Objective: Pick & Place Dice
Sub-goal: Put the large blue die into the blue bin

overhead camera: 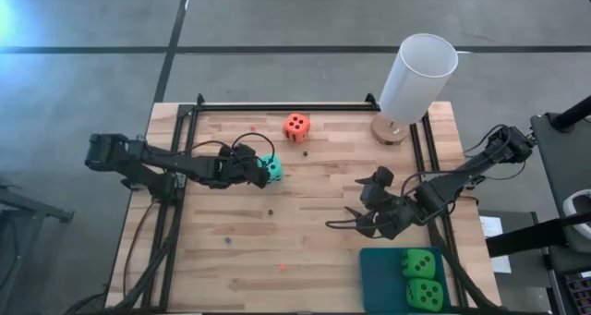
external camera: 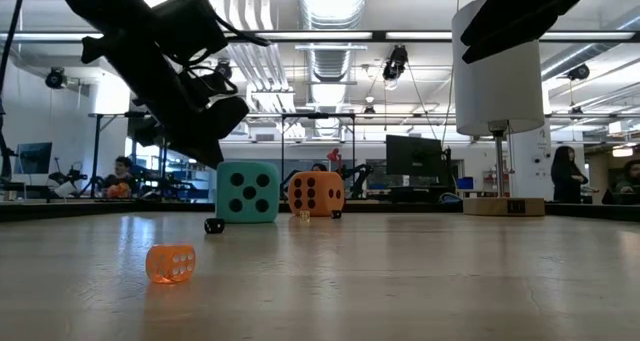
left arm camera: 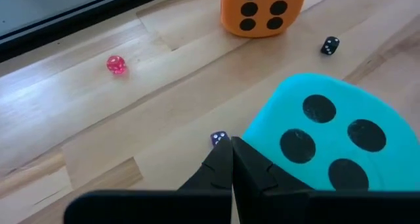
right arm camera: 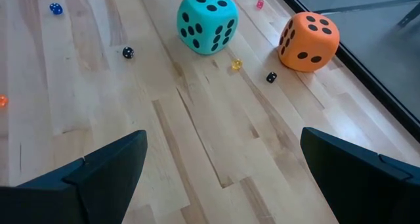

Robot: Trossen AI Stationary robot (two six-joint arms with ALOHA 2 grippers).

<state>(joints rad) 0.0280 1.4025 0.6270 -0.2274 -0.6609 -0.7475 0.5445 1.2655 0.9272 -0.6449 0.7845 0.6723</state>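
Observation:
The turquoise die point(overhead camera: 271, 170) point(left arm camera: 328, 142) rests on the wooden table, left of centre. My left gripper point(overhead camera: 253, 167) point(left arm camera: 231, 159) is shut, its tips right beside the die's left side. The orange-red die point(overhead camera: 296, 126) point(right arm camera: 308, 41) sits near the far edge. Two bright green dice point(overhead camera: 416, 263) point(overhead camera: 424, 294) lie on a dark teal mat point(overhead camera: 379, 276) at the near right. My right gripper point(overhead camera: 343, 218) point(right arm camera: 223, 184) hovers open over bare wood right of centre, pointing toward the turquoise die point(right arm camera: 207, 22). My left gripper's shut fingers point(left arm camera: 220, 168) come slanting down from the table's left at the turquoise die's lower left edge point(left arm camera: 259, 142). Whether they touch it, I cannot tell. The die sits flat on the table.
A tall white cylinder point(overhead camera: 417, 77) stands on a round wooden base at the far right corner. Tiny dice are scattered over the wood: a pink one point(left arm camera: 116, 64), a black one point(left arm camera: 330, 45), a clear orange one point(external camera: 170, 263). Black rails point(overhead camera: 277, 105) frame the table.

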